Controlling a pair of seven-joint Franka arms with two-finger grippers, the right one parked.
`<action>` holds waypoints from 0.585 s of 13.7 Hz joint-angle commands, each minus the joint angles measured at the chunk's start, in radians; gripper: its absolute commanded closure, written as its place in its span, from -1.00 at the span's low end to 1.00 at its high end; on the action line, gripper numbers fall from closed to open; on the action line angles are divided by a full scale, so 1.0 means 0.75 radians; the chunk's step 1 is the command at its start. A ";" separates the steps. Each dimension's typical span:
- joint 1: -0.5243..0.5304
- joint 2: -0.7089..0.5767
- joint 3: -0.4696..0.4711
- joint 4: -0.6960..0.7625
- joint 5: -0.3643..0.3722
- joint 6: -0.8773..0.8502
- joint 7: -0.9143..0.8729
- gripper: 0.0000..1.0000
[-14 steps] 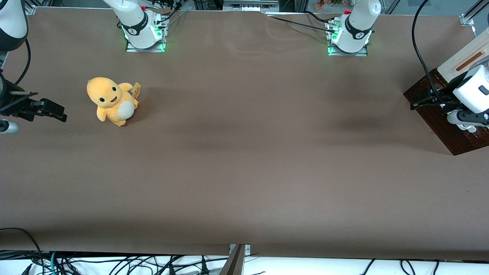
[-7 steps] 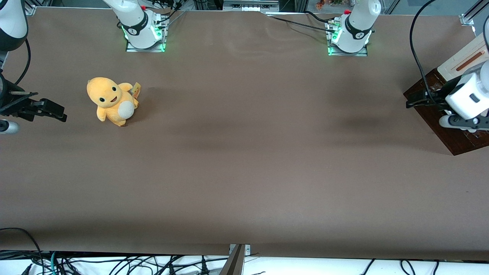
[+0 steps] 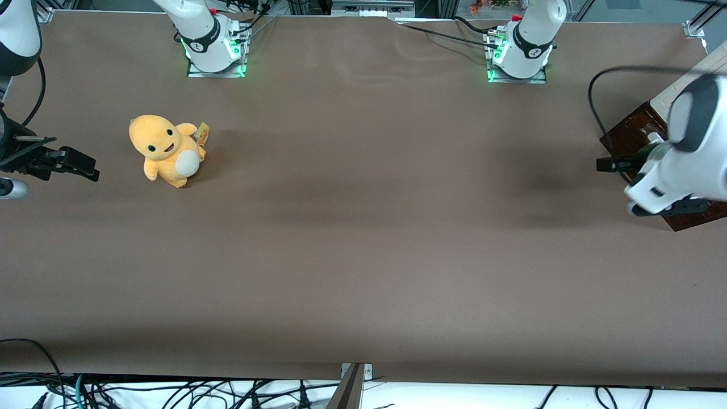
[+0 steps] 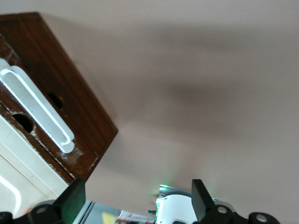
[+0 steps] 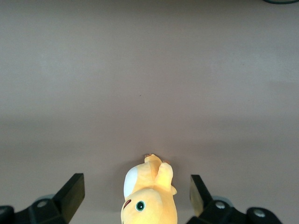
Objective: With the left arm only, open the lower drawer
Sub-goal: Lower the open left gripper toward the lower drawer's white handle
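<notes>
The lower drawer (image 3: 629, 132) shows its glossy dark brown front at the working arm's end of the table. In the left wrist view the drawer front (image 4: 77, 109) carries a long white bar handle (image 4: 39, 109). The left arm (image 3: 679, 162) hangs over the drawer and hides much of it in the front view. My gripper (image 3: 610, 165) (image 4: 138, 189) is open. It sits off the drawer's edge over bare table, clear of the handle, with nothing between its fingers (image 4: 74, 198). How far the drawer is pulled out does not show.
A cream-white panel (image 4: 18, 161) (image 3: 684, 85) borders the drawer front. The arm's black cable (image 3: 592, 105) loops above the table beside the drawer. A yellow plush toy (image 3: 166, 150) sits toward the parked arm's end. Two arm bases (image 3: 214, 48) (image 3: 519, 51) stand at the table's back edge.
The left arm's wrist has swung round over the drawer and come nearer the front camera. The gripper has drifted a little off the drawer's edge. The cable loop has sunk.
</notes>
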 commanded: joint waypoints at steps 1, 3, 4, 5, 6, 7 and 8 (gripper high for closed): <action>-0.002 0.110 0.001 0.020 0.188 -0.040 -0.037 -1.00; 0.004 0.200 0.011 0.022 0.323 -0.041 -0.086 -1.00; 0.008 0.247 0.011 0.024 0.401 -0.041 -0.129 -1.00; 0.006 0.290 0.011 0.022 0.469 -0.041 -0.143 -1.00; 0.008 0.333 0.011 0.022 0.514 -0.041 -0.166 -1.00; 0.014 0.370 0.013 0.022 0.565 -0.041 -0.176 -1.00; 0.033 0.407 0.016 0.020 0.636 -0.041 -0.176 -1.00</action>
